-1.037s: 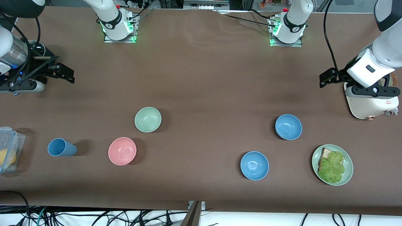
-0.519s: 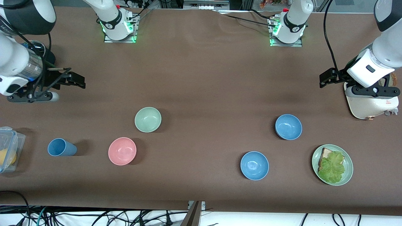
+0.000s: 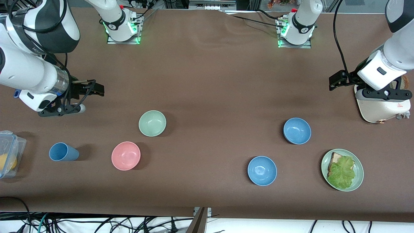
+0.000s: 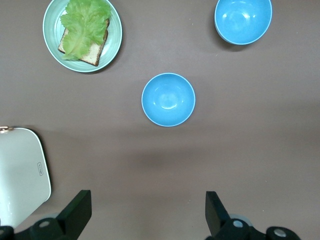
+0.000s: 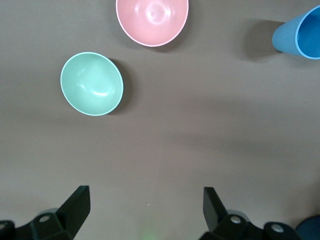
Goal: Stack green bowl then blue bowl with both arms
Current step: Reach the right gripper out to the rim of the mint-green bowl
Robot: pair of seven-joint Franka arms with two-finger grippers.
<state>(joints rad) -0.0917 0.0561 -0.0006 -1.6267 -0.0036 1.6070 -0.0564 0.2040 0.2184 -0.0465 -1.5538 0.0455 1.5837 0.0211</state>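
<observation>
The pale green bowl (image 3: 152, 123) (image 5: 91, 83) stands upright beside the pink bowl (image 3: 125, 155) (image 5: 152, 20). The muted blue bowl (image 3: 297, 130) (image 4: 168, 99) stands toward the left arm's end of the table. My right gripper (image 3: 96, 90) (image 5: 146, 196) hangs open and empty over bare table, apart from the green bowl, on the side of the right arm's end. Open and empty too, my left gripper (image 3: 335, 81) (image 4: 147, 200) waits over bare table next to a white appliance, apart from the blue bowl.
A brighter, glossier blue bowl (image 3: 262, 170) (image 4: 243, 20) and a green plate (image 3: 359, 174) (image 4: 50, 20) with bread and lettuce lie nearer the front camera. The white appliance (image 3: 380, 108) (image 4: 20, 175) stands under the left wrist. A blue cup (image 3: 63, 152) (image 5: 300, 35) and a clear container (image 3: 8, 153) are at the right arm's end.
My right arm has swung in from the table's end toward the green bowl, gripper still open. The left arm and all the bowls have stayed put.
</observation>
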